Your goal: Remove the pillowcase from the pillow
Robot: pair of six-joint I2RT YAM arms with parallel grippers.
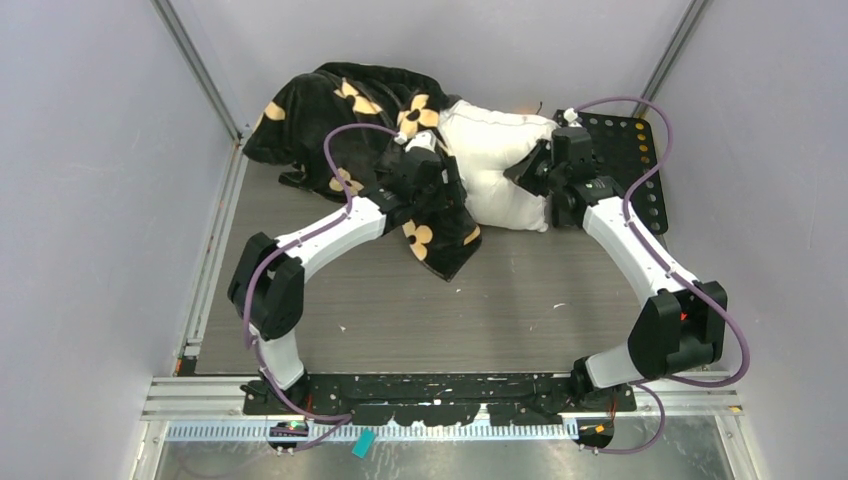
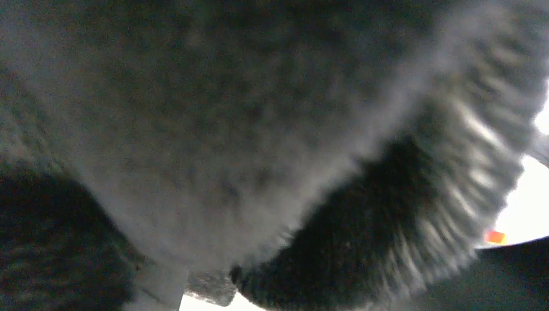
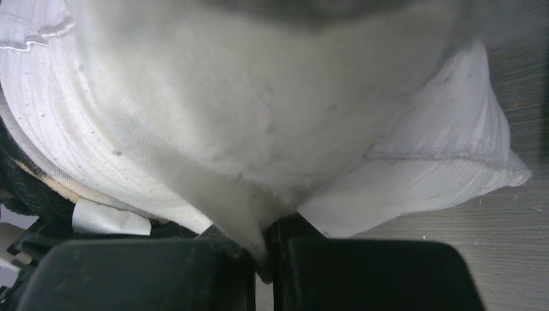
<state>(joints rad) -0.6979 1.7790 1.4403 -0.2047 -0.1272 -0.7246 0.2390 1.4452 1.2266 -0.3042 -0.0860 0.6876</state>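
The black plush pillowcase (image 1: 330,110) with tan flowers lies bunched at the back left and still covers the left end of the white pillow (image 1: 495,160). The pillow's right half is bare. My left gripper (image 1: 428,158) is buried in the pillowcase's open edge, and a flap hangs from it. In the left wrist view, blurred dark plush (image 2: 259,129) fills the frame and hides the jaws. My right gripper (image 1: 530,168) is at the pillow's right end. In the right wrist view it (image 3: 267,253) is shut on a pinched fold of the white pillow (image 3: 259,116).
A black perforated metal plate (image 1: 630,160) lies at the back right, just behind the right arm. The grey wood tabletop (image 1: 450,310) stretches toward the arm bases. Grey walls close in on the left, back and right, with a metal rail (image 1: 215,260) along the left edge.
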